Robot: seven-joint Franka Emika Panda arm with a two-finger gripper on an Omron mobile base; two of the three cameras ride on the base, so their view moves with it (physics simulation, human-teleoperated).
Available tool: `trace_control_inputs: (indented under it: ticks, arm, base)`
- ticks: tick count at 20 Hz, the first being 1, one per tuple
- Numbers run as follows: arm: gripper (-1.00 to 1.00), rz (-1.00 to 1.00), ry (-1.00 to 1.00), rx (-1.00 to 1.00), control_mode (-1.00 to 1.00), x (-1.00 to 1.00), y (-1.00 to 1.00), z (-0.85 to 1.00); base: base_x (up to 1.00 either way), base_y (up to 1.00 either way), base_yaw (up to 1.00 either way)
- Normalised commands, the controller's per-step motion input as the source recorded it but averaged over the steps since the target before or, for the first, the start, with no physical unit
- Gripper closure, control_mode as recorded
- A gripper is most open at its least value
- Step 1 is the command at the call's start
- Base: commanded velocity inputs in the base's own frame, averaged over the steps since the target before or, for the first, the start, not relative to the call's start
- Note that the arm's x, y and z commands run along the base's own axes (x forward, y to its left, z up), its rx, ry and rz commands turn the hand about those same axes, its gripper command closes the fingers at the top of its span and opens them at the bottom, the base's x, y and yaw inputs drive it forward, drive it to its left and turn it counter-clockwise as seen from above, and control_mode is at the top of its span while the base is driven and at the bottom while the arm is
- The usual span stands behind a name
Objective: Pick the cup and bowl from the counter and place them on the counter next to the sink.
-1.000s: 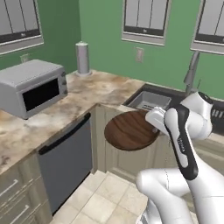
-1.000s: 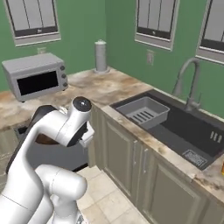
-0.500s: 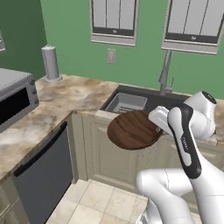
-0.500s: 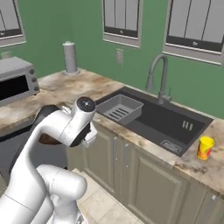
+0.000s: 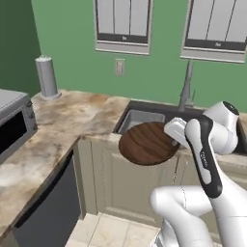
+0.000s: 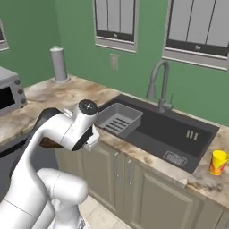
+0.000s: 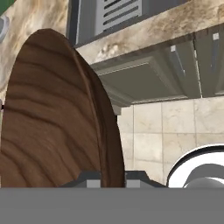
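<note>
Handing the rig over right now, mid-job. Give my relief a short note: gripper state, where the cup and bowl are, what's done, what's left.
Gripper: shut on the bowl's rim.
Bowl: carried in the air in front of the cabinets, by the counter edge left of the sink.
Cup: standing on the counter right of the sink.
Done: cup placed, bowl picked up.
Left: set the bowl on the counter next to the sink and release.

One bowl [image 5: 147, 143], one cup [image 6: 218, 162]
</note>
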Motion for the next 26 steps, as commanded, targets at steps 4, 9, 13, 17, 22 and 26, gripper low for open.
trace_control_inputs:
  ticks: [4,9,13,17,22,26]
  arm:
    - [1.00,0.00,0.00,0.00,1.00,0.00,0.00,0.00]
    - [1.00,0.00,0.00,0.00,1.00,0.00,0.00,0.00]
    - [1.00,0.00,0.00,0.00,1.00,0.00,0.00,0.00]
    - [1.00,0.00,0.00,0.00,1.00,0.00,0.00,0.00]
    - [1.00,0.00,0.00,0.00,1.00,0.00,0.00,0.00]
    - [1.00,0.00,0.00,0.00,1.00,0.00,0.00,0.00]
  base:
    - [0.77,0.16,-0.23]
    - [0.83,0.20,-0.27]
    - [0.69,0.10,-0.29]
    - [0.40,0.22,-0.31]
    - [0.25,0.29,-0.32]
    - [0.11,0.41,-0.31]
